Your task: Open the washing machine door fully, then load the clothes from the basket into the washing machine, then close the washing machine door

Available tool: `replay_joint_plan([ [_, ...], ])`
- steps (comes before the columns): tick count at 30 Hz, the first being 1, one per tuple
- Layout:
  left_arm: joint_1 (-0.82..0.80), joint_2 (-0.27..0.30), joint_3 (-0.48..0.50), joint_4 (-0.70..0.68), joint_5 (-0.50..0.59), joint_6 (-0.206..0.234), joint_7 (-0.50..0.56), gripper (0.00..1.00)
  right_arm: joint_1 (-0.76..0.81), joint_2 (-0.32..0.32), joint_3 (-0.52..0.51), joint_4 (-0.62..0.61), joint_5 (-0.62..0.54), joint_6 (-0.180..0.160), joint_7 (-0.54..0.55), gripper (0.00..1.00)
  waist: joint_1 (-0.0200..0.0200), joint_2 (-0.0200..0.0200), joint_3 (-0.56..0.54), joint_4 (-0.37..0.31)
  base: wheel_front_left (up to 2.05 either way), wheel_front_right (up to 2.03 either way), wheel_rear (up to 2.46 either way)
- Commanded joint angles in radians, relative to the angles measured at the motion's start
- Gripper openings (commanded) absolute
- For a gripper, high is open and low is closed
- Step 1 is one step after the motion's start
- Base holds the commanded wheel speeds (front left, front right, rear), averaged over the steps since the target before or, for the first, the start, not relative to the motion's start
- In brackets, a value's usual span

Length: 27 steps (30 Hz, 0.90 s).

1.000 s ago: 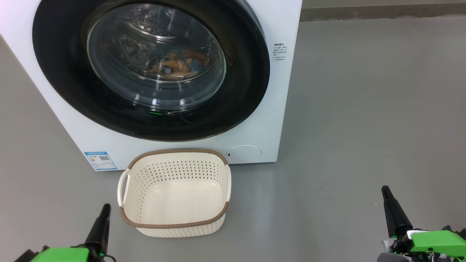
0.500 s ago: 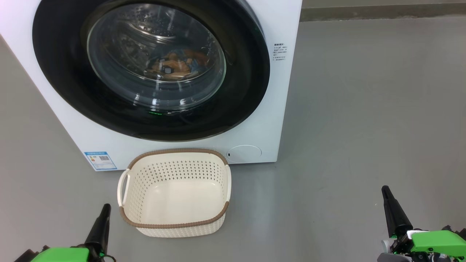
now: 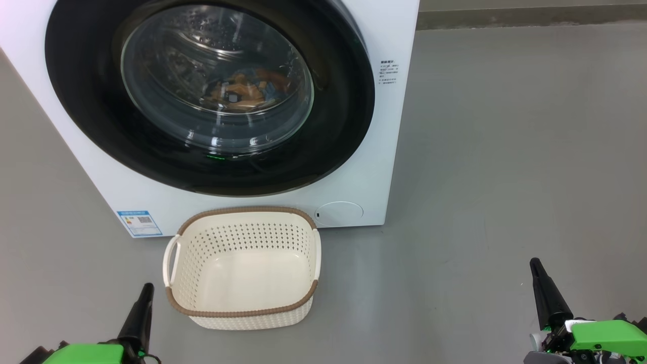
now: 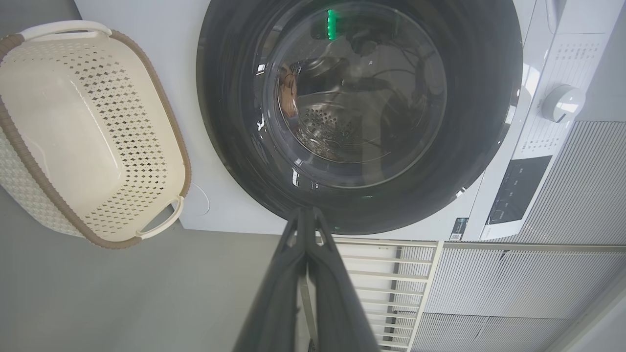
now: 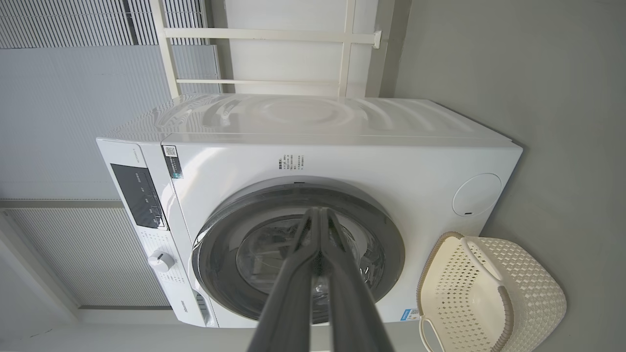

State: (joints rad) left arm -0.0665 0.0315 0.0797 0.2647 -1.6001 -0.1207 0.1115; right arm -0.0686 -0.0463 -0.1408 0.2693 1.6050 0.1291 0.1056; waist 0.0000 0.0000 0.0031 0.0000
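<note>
Clothes (image 3: 242,93), a crumpled orange, cream and blue fabric bundle, lie inside the steel drum of the big white front-loading washing machine (image 3: 389,151) and are seen through the glass. The large round door with the glossy black rim and bulging clear window (image 3: 343,126) sits flat against the machine's front, shut. On the grey floor (image 3: 480,177), just near of the machine and below the door, stands the small cream-white perforated plastic basket with a brown woven-look rim band (image 3: 242,209); its bare bottom shows. A small blue label (image 3: 140,223) sits on the machine's lower left corner, left of the basket.

At the near left, the left gripper (image 3: 147,290) has its two long dark fingers pressed together, just left of the basket and apart from it. At the near right, the right gripper (image 3: 536,267) is likewise pressed together, pinching nothing, well apart from basket and machine.
</note>
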Motion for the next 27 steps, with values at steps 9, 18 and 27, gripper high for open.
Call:
replay_joint_plan([
  [9, -0.042, 0.019, 0.035, -0.020, -0.008, -0.010, 0.003, 0.00, -0.039, -0.004, 0.027, -0.025, 0.004, 0.002, 0.008, 0.00, 0.0000, 0.0000, 0.000, 0.000, 0.00, 0.00, 0.00],
  [18, -0.042, 0.019, 0.035, -0.020, -0.008, -0.010, 0.003, 0.00, -0.039, -0.004, 0.027, -0.025, 0.004, 0.002, 0.008, 0.00, 0.0000, 0.0000, 0.000, 0.000, 0.00, 0.00, 0.00],
  [27, -0.042, 0.019, 0.035, -0.020, -0.008, -0.010, 0.003, 0.00, -0.039, -0.004, 0.027, -0.025, 0.004, 0.002, 0.008, 0.00, 0.0000, 0.0000, 0.000, 0.000, 0.00, 0.00, 0.00],
])
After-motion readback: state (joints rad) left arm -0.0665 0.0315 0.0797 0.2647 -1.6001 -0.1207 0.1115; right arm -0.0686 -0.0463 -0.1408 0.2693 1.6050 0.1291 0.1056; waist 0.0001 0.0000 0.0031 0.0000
